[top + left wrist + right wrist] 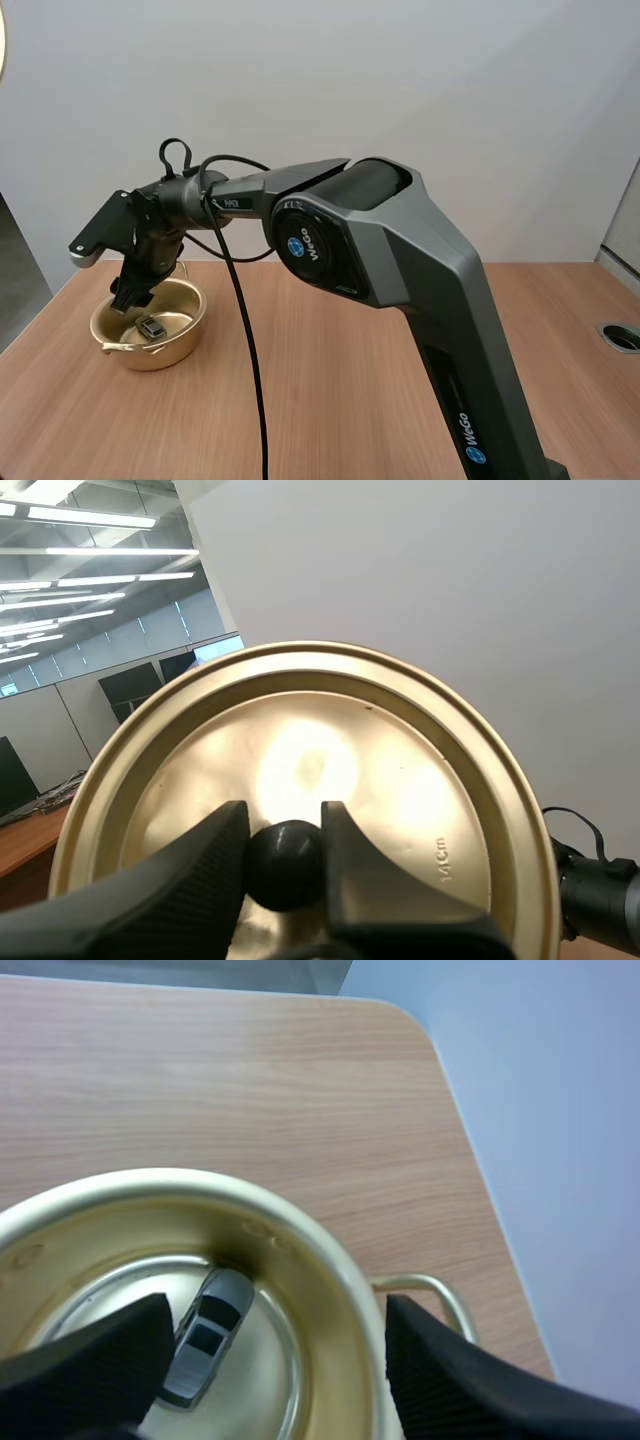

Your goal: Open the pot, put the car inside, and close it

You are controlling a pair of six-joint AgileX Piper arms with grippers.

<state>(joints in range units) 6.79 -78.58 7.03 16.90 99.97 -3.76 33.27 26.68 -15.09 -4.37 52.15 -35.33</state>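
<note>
1. Nearest in the high view, the right arm (400, 260) rises from about five o'clock and stretches across toward nine o'clock above the wooden table (350, 400).
2. The left gripper (285, 825) has its claw pinched on the black knob (285, 868) of the lid (420, 780), one finger on each side of the ball.
3. Beyond the knob, the gold lid is held up on edge, its top face turned toward the wrist camera.
4. Farther along the right arm, the right gripper (130, 297) hangs over the open pot (160, 355), tips pointing down just inside the rim at the pot's ten o'clock.
5. Seen from the right wrist, this claw is spread wide: its two fingers (90, 1370) stand well apart and hold nothing, with the pot's rim (320, 1250) below them.
6. The gold pot stands lidless on the table, at about eight o'clock from the arm's big elbow joint. Its loop handles (108, 347) sit at its seven and one o'clock.
7. The car (152, 327), small and silver-grey with dark windows, lies on the pot's floor (208, 1335), below the gap between the spread fingers.
</note>
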